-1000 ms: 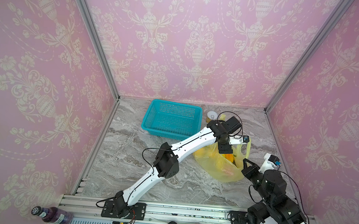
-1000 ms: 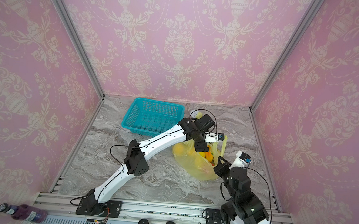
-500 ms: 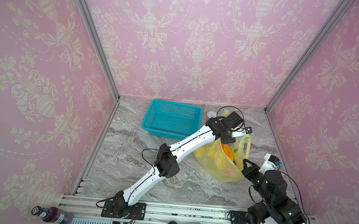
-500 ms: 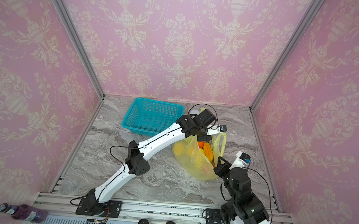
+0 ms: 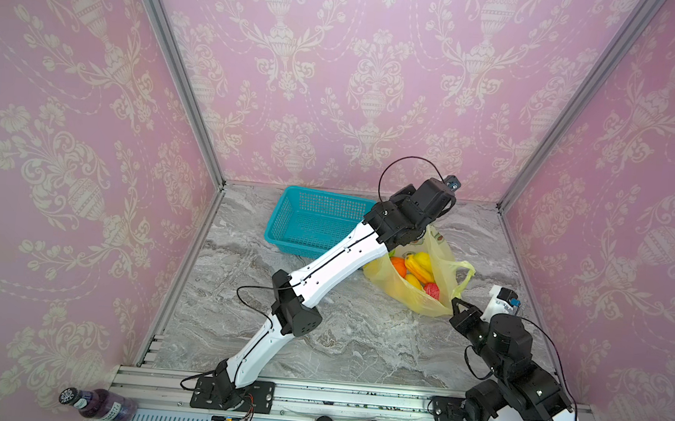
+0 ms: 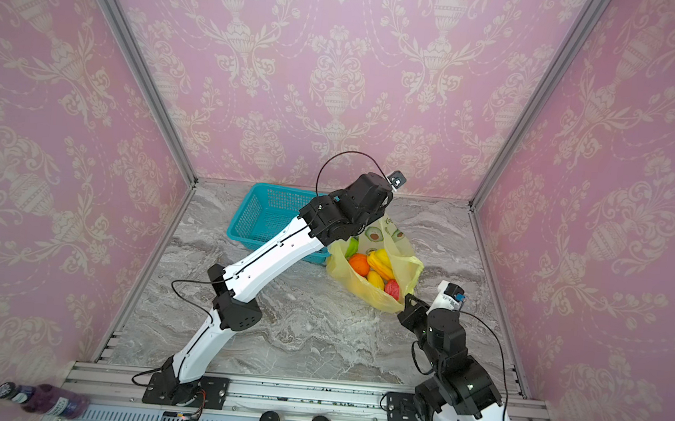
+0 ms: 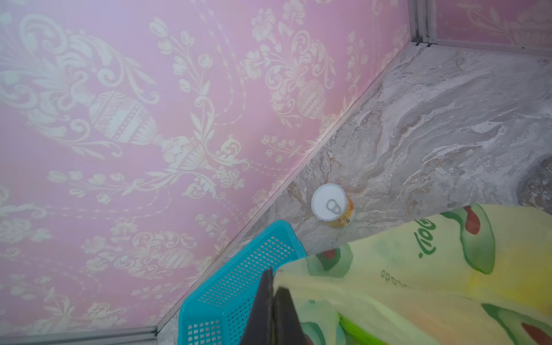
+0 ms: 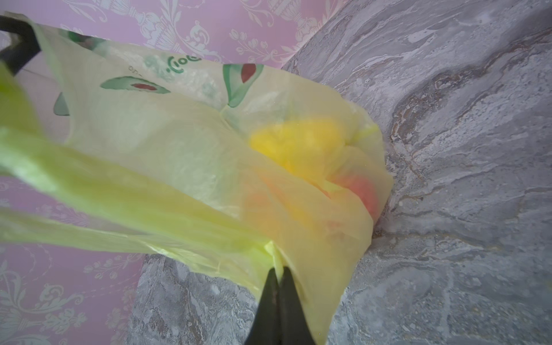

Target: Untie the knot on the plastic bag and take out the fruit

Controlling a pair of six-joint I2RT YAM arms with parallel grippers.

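The yellow-green plastic bag [image 5: 445,267] [image 6: 406,267] lies on the marble at the right, its mouth stretched open between my two grippers. Inside it shows the fruit: an orange one [image 6: 359,263], yellow ones [image 6: 381,261], a pink-red one [image 6: 392,288] and a green one [image 6: 351,246]. My left gripper [image 7: 272,283] is shut on the bag's far rim [image 7: 343,286], held up beside the basket; in both top views its fingers are hidden under the wrist. My right gripper [image 5: 455,302] [image 8: 279,273] is shut on the near rim [image 8: 313,239]. The knot is out of view.
A teal mesh basket [image 5: 309,225] [image 7: 233,292] stands at the back, just left of the bag. A white-topped can [image 7: 331,206] stands by the back wall. A purple bottle [image 5: 98,401] lies on the front rail. Pink walls close three sides.
My left gripper shut on the bag's far rim and rose toward the back wall, pulling the mouth open so the fruit shows. The right arm has stayed put.
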